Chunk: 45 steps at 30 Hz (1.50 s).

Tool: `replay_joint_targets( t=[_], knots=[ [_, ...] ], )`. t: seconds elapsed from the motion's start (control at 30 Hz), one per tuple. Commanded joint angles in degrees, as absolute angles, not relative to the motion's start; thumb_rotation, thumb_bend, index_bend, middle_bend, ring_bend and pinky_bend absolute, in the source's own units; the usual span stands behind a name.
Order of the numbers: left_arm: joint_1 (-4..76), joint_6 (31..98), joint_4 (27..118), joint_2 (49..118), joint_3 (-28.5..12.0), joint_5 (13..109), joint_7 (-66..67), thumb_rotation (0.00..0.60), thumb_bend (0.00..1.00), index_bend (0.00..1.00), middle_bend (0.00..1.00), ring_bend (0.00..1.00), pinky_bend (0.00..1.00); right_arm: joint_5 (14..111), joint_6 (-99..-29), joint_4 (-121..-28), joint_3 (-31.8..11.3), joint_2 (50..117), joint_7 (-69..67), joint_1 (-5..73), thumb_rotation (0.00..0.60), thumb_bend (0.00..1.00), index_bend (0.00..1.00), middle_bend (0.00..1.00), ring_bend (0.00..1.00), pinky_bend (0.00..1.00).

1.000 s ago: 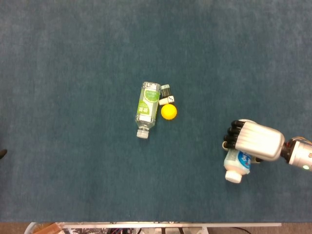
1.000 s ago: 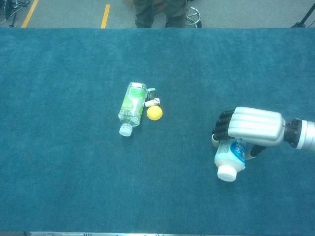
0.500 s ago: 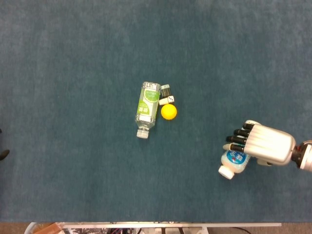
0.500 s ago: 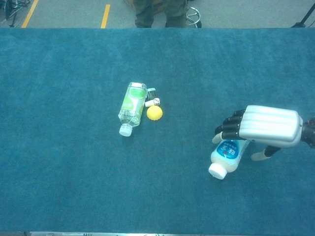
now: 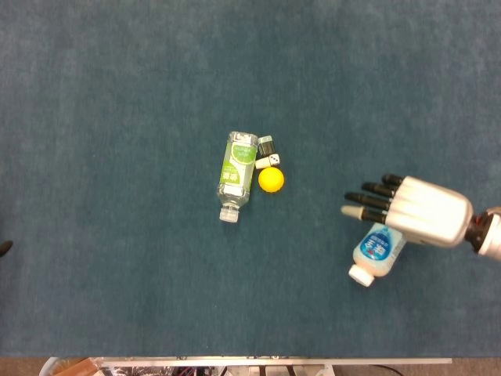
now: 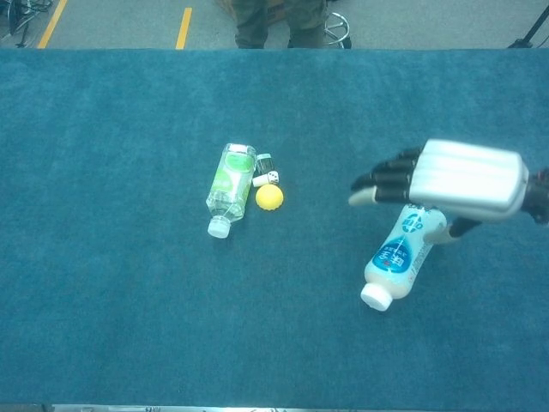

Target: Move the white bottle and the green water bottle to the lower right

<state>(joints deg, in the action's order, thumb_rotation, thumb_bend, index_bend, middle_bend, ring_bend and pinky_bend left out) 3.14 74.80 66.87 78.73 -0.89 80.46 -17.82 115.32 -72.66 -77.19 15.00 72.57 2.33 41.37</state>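
The white bottle [image 5: 376,251] [image 6: 398,256], with a blue label, lies on its side at the right of the table, cap toward the near edge. My right hand [image 5: 413,210] [image 6: 446,184] hovers above its upper end, fingers spread and stretched leftward, holding nothing. The green water bottle [image 5: 236,175] [image 6: 230,186] lies on its side near the table's middle, cap toward the near edge. My left hand is outside both views except for a fingertip at the head view's left edge.
A yellow ball [image 5: 272,179] [image 6: 269,196], a small white die [image 5: 274,160] and a small dark-capped item [image 5: 265,146] sit right beside the green water bottle. The blue cloth [image 5: 117,258] covers the table. A person's legs [image 6: 287,21] stand beyond the far edge.
My right hand let go of the white bottle, opened its fingers and lifted off it. The bottle now lies flat on the cloth, tipped further onto its side.
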Motion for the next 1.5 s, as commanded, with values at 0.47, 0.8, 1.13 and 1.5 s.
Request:
replay_joint_targets(
  t=[0.47,0.8,1.13,1.5],
  knots=[
    [2.7,73.9,65.1,79.1,-0.6,80.1,-20.1,0.600,0.07,0.46,0.27,0.34,0.48,113.0,-74.3,-57.3,3.2,87.5,-6.2,48.8,0.600,0.00,0.22,0.26,0.22,0.30],
    [2.4,72.9,63.0,79.8,-0.3,79.9,-22.5,0.600,0.07,0.46,0.27,0.34,0.48,111.5,-75.2,-37.5,1.5,100.2,-18.2,54.6,0.600,0.00,0.22,0.27,0.22,0.25],
    [2.1,72.6,60.6,80.7,-0.3,80.0,-25.3,0.600,0.07,0.46,0.27,0.34,0.48,110.8,-75.5,-29.3,3.0,105.6,-27.9,59.1,0.600,0.00,0.22,0.27,0.22,0.27],
    [2.0,73.3,59.3,81.0,-0.1,81.1,-26.5,0.600,0.07,0.46,0.27,0.34,0.48,111.0,-72.8,-26.6,6.2,108.3,-33.7,62.6,0.600,0.00,0.25,0.29,0.22,0.28]
  ],
)
